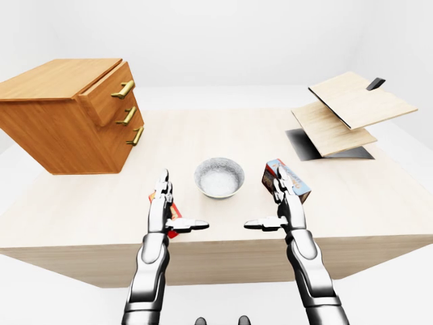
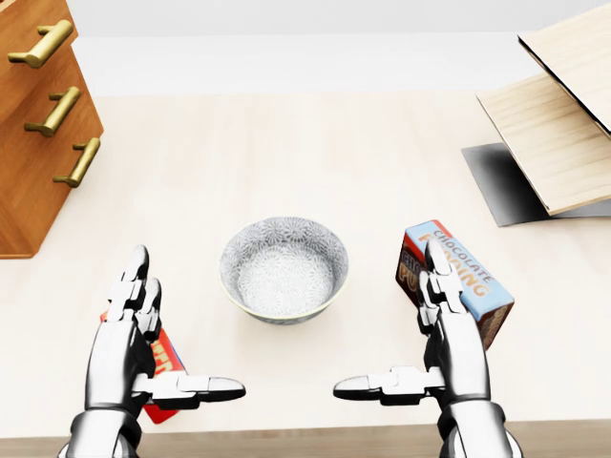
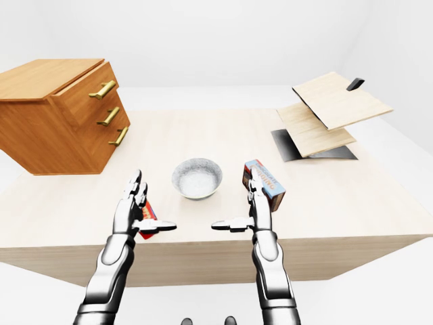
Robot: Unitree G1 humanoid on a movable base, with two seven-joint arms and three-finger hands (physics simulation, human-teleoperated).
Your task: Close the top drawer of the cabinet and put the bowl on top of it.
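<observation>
Bowl (image 2: 284, 268) sits upright, mouth up, between both hands; top drawer (image 1: 108, 91) juts right. Left hand (image 2: 143, 353) and right hand (image 2: 439, 348) are held open, empty, thumbs inward.

You are looking at a bare simulated test room, not a lived-in home: blank white walls and floor surround one pale wooden bench (image 1: 223, 139) carrying a small wooden cabinet (image 1: 64, 115), a bowl (image 2: 284, 268), a pudding box (image 2: 456, 281) and tilted wooden boards (image 1: 352, 108).
</observation>
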